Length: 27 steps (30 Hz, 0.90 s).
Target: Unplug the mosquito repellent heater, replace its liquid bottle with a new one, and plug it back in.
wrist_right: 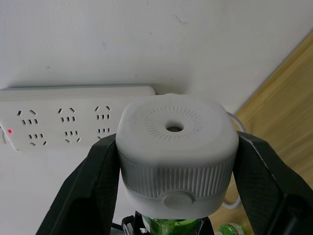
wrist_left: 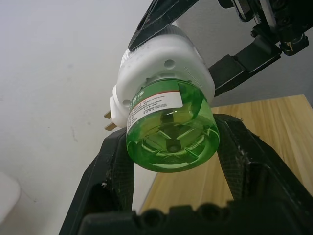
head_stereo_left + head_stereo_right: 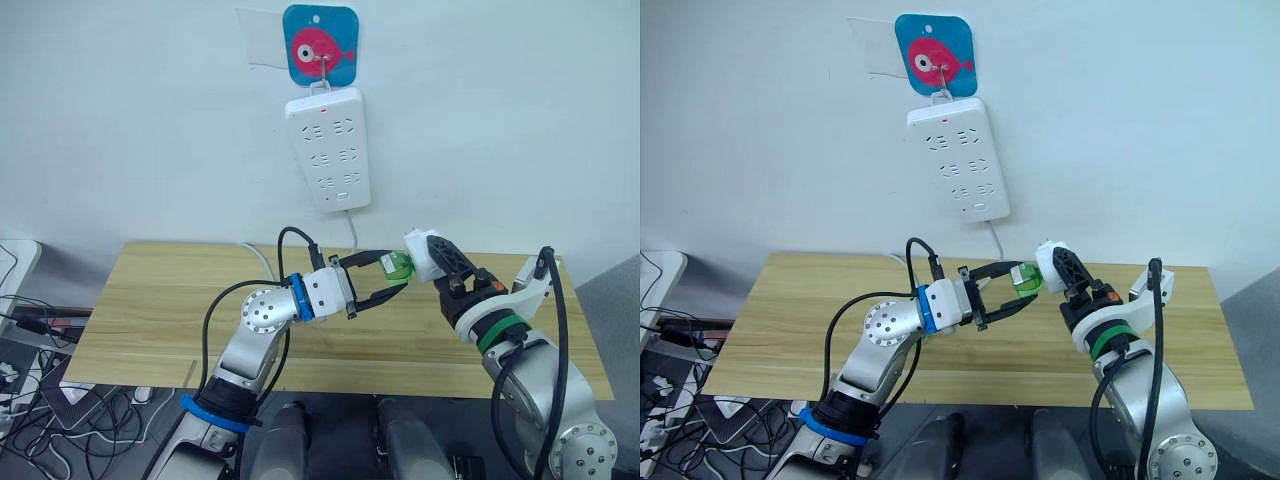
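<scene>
Above table [image 3: 150,300], right gripper [image 3: 432,258] jaws clamp heater [image 3: 420,250]; left gripper [image 3: 385,278] jaws clamp bottle [image 3: 398,266]; power strip [image 3: 328,148] behind.

The right tool [image 1: 176,186] hides the heater's [image 1: 175,142] sides; the green bottle's [image 2: 171,132] label is unreadably small.

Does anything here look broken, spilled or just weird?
Nothing looks broken or spilled. The heater is out of the power strip, held in mid-air over the table by the right gripper, while the left gripper clamps its green bottle.
</scene>
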Available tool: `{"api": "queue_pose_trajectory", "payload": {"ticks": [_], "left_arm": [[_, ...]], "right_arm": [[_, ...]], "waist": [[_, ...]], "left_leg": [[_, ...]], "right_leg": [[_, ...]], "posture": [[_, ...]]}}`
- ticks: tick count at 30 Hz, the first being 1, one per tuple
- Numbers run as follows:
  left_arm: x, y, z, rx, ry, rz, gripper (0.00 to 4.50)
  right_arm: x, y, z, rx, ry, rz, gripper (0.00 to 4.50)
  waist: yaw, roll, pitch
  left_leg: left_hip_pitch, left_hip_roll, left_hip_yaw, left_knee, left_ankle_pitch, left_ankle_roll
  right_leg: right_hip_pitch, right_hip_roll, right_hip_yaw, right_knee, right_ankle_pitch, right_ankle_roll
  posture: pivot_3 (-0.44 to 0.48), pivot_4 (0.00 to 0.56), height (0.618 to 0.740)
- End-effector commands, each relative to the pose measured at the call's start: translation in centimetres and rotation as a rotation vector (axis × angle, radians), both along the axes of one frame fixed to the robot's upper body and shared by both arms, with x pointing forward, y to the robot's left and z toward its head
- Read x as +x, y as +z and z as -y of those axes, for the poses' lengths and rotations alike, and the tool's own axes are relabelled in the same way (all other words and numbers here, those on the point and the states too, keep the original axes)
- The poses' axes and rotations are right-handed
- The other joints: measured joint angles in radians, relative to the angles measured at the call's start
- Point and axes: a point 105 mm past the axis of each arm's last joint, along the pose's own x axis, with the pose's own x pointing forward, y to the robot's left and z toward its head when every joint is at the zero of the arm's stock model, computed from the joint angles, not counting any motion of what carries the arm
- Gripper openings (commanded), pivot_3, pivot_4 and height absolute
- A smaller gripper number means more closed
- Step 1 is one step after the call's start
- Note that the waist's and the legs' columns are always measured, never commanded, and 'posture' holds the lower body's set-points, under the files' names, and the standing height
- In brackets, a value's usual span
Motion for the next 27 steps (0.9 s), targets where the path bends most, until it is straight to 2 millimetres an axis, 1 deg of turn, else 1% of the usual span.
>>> {"api": "queue_pose_trajectory", "payload": {"ticks": [1, 2, 3, 4, 8, 11, 14, 16, 17, 19, 21, 24, 27], "left_arm": [[0.4, 1.0, -0.1, -0.038, 0.015, 0.001, 2.21], [0.5, 1.0, -0.1, -0.041, 0.012, -0.006, 2.21], [0.6, 1.0, -0.1, -0.043, 0.002, -0.019, 2.21], [0.6, 0.9, -0.1, -0.047, -0.016, -0.052, 2.21], [0.9, 0.6, -0.3, -0.059, -0.065, -0.155, 2.21], [1.4, 0.8, -0.5, -0.063, -0.098, -0.2, 2.21], [1.8, 1.1, -0.7, -0.054, -0.133, -0.209, 2.21], [2.0, 1.2, -0.8, -0.043, -0.155, -0.201, 2.21], [2.1, 1.3, -0.8, -0.04, -0.162, -0.197, 2.21], [2.1, 1.4, -0.9, -0.033, -0.187, -0.191, 2.21], [2.1, 1.4, -0.8, -0.026, -0.207, -0.181, 2.21], [1.9, 1.5, -0.8, -0.019, -0.231, -0.172, 2.21], [1.7, 1.5, -1.0, -0.011, -0.263, -0.173, 2.21]], "right_arm": [[-0.7, 1.0, -0.4, -0.01, 0.038, 0.058, 3.63], [-0.8, 1.0, -0.2, -0.016, 0.04, 0.059, 3.86], [-0.8, 1.0, 0.0, -0.028, 0.044, 0.062, 4.28], [-0.9, 0.9, 0.5, -0.043, 0.049, 0.066, 4.48], [-1.3, 0.7, 2.5, -0.139, 0.089, 0.073, 4.48], [-1.9, 0.9, 3.5, -0.269, 0.19, 0.103, 4.48], [-2.4, 0.8, 4.5, -0.508, 0.33, 0.164, 4.48], [-2.6, 0.5, 5.1, -0.713, 0.436, 0.22, 4.48], [-2.7, 0.4, 5.4, -0.763, 0.47, 0.233, 4.48], [-2.6, 0.3, 5.8, -0.94, 0.539, 0.308, 4.48], [-2.3, 0.4, 6.1, -1.087, 0.586, 0.395, 4.48], [-1.7, 0.6, 6.8, -1.256, 0.598, 0.509, 4.48], [-1.2, 0.4, 7.6, -1.467, 0.624, 0.632, 4.48]], "waist": [[0.0, 0.0, 0.0], [0.0, 0.0, 0.0], [0.0, 0.0, 0.0], [0.0, 0.0, 0.0], [0.001, 0.0, 0.0], [0.001, -0.001, 0.0], [0.002, -0.001, 0.001], [0.002, -0.001, 0.001], [0.002, -0.002, 0.001], [0.003, -0.002, 0.001], [0.003, -0.002, 0.001], [0.007, -0.003, 0.002], [0.009, -0.003, 0.002]], "left_leg": [[0.0, 0.0, 0.0, 0.0, 0.0, 0.0], [0.0, 0.0, 0.0, 0.0, 0.0, 0.0], [0.0, 0.0, 0.0, 0.0, 0.0, 0.0], [0.0, 0.0, 0.0, 0.0, 0.0, 0.0], [0.0, -0.001, 0.0, 0.001, 0.0, 0.0], [0.0, -0.001, 0.001, 0.001, 0.0, 0.0], [0.001, -0.002, 0.001, 0.002, 0.0, 0.0], [0.002, -0.003, 0.003, 0.003, 0.0, 0.0], [0.002, -0.003, 0.003, 0.002, 0.0, 0.0], [0.002, -0.003, 0.003, 0.003, 0.0, 0.0], [0.002, -0.003, 0.003, 0.003, 0.0, 0.0], [0.002, -0.003, 0.003, 0.003, 0.0, 0.0], [0.002, -0.003, 0.003, 0.003, 0.0, 0.0]], "right_leg": [[0.0, 0.0, 0.0, 0.0, 0.0, 0.0], [0.0, 0.0, 0.0, 0.0, 0.0, 0.0], [0.0, 0.0, 0.0, 0.0, 0.0, 0.0], [0.0, 0.0, 0.0, 0.0, 0.0, 0.0], [0.001, 0.0, 0.0, 0.0, 0.0, 0.001], [0.002, 0.0, -0.001, 0.0, 0.0, 0.002], [0.004, 0.0, -0.001, 0.0, 0.0, 0.002], [0.004, 0.001, -0.001, 0.0, 0.001, 0.003], [0.005, 0.001, -0.001, -0.001, 0.001, 0.003], [0.004, 0.003, -0.002, -0.001, 0.001, 0.003], [0.004, 0.003, -0.002, -0.002, 0.001, 0.003], [0.004, 0.003, -0.003, -0.002, 0.001, 0.004], [0.004, 0.003, -0.002, -0.002, 0.001, 0.004]], "posture": [[0.093, 0.258, 0.74], [0.091, 0.258, 0.74], [0.09, 0.258, 0.74], [0.087, 0.26, 0.74], [0.08, 0.264, 0.74], [0.077, 0.263, 0.74], [0.074, 0.261, 0.74], [0.073, 0.262, 0.74], [0.073, 0.263, 0.74], [0.072, 0.26, 0.74], [0.073, 0.26, 0.74], [0.073, 0.26, 0.74], [0.073, 0.26, 0.74]]}}
